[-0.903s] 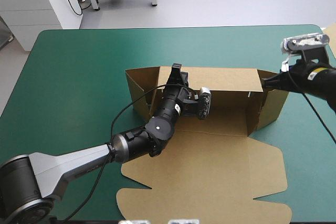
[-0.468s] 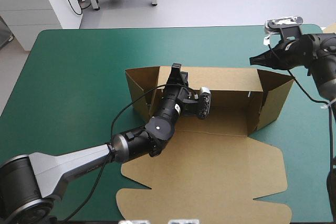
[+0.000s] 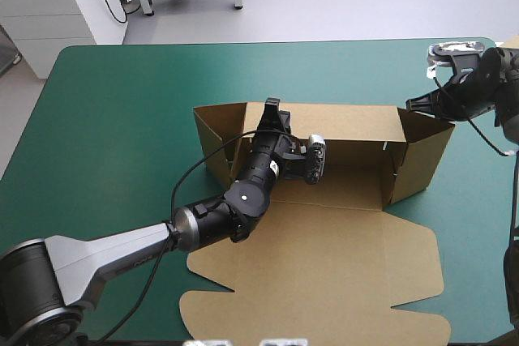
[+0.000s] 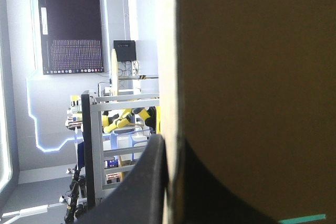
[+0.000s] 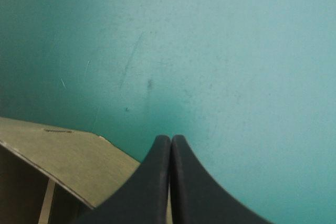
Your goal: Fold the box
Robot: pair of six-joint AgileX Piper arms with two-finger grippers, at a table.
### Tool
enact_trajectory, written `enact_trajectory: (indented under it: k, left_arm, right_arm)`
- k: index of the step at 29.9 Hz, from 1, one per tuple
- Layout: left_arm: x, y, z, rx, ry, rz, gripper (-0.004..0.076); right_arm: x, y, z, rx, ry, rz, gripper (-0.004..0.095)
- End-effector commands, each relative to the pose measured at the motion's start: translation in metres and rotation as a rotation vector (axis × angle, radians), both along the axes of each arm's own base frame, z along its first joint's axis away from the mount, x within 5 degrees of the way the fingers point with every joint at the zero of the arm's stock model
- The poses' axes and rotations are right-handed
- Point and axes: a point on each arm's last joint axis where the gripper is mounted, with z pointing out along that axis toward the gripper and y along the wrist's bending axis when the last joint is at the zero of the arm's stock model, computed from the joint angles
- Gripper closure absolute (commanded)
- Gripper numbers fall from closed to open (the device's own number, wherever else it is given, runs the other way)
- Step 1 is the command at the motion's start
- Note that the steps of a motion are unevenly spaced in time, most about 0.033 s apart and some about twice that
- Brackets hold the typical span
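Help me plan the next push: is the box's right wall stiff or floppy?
Likely stiff: the right wall of the box leans outward but looks flat. Being folded up, it probably hinges; pushing may swing it. Thin board suggests light.

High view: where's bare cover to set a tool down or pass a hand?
Widest: the teal-green cover between the back wall of the box and the far edge. Also bare: the far-left corner beside the box. Crowded: the right end, where the right gripper sits at the flap, and the near side, under the flat lid and left arm.
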Motion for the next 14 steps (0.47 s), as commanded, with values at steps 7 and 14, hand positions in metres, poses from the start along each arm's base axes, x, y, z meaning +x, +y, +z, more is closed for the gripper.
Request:
enact_trajectory:
  k: [7, 14]
  left_arm:
    - [-0.005, 0.002, 0.016, -0.061, -0.008, 0.007, 0.0731]
    - [-0.005, 0.002, 0.016, -0.061, -0.007, 0.008, 0.0731]
  right_arm:
    - [-0.022, 0.009, 0.010, 0.064, -0.029, 0.097, 0.0929]
    - [-0.050, 0.013, 0.005, 0.047, -0.066, 0.134, 0.0929]
